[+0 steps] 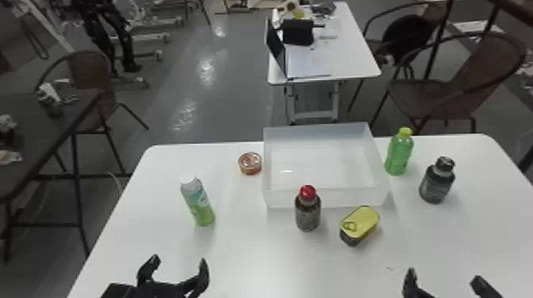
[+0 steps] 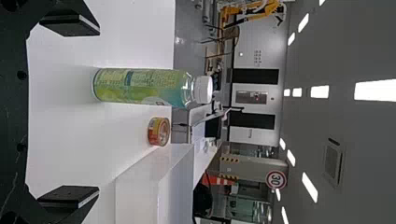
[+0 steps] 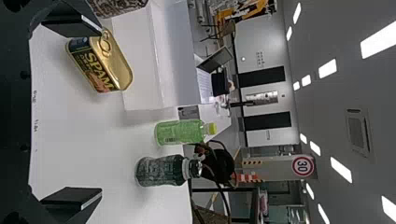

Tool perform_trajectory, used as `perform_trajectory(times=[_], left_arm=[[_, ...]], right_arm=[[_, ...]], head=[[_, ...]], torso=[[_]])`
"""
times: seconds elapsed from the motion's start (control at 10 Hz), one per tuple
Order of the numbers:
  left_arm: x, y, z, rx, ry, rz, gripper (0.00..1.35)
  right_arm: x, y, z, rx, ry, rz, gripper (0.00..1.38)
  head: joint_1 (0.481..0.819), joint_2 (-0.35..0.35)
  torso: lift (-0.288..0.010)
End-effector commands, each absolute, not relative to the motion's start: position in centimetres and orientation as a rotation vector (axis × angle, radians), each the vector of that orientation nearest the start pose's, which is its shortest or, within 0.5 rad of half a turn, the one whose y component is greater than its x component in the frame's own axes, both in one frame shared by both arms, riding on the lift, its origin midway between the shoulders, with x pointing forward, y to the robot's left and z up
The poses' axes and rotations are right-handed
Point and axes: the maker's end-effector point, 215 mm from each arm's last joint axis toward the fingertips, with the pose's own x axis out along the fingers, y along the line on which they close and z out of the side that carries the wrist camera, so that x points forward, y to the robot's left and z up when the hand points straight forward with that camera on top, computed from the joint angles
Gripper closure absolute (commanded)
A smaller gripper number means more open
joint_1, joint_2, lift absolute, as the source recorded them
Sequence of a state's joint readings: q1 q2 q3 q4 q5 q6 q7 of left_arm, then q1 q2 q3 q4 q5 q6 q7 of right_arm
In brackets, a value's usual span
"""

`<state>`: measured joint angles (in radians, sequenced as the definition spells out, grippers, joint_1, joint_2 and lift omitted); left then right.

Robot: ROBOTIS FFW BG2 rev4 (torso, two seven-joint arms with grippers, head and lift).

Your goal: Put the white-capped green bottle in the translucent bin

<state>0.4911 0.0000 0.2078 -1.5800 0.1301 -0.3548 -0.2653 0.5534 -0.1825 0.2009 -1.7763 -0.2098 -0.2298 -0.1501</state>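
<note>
Standing roomily between table (image 1: 131,190) edge and bin (image 1: 345,198), white-capped green bottle (image 1: 199,205) faces wide-spread left hand (image 1: 179,260)

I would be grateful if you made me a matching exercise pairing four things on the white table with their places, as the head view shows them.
1. White-capped green bottle
2. Round tin
3. Red-capped bottle
4. Yellow-capped green bottle

A. In front of the translucent bin's near wall
B. Farthest left of the four
C. Beside the bin's right wall
D. Beside the bin's left wall

Pairs: 1-B; 2-D; 3-A; 4-C
</note>
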Motion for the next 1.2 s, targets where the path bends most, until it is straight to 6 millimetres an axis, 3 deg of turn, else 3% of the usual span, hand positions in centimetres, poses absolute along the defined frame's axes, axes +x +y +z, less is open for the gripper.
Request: perform_trajectory(times=[0.0,0.6,0.9,1.1], left_arm=[[39.4,30.2,-46.8,-0.051,0.108,-0.024,0.1],[39.8,29.7,-47.6,-0.064,0.138,-0.032,0.1],[43.8,27.1,-49.7,-0.137,0.195,-0.084,0.1],[47.0,27.4,-50.2,-0.14,0.209,-0.114,0.1]], right_arm=[[39.0,-19.0,-45.2,0.122,0.17,0.05,0.09],[38.9,-19.0,-45.3,0.126,0.174,0.05,0.09],[39.1,-19.0,-45.5,0.137,0.175,0.047,0.09],[39.2,-18.9,-45.5,0.14,0.175,0.049,0.09]], head=[[0.695,0.165],[0.695,0.16],[0.695,0.143],[0.695,0.112]], torso=[[-0.025],[-0.025],[-0.025],[-0.025]])
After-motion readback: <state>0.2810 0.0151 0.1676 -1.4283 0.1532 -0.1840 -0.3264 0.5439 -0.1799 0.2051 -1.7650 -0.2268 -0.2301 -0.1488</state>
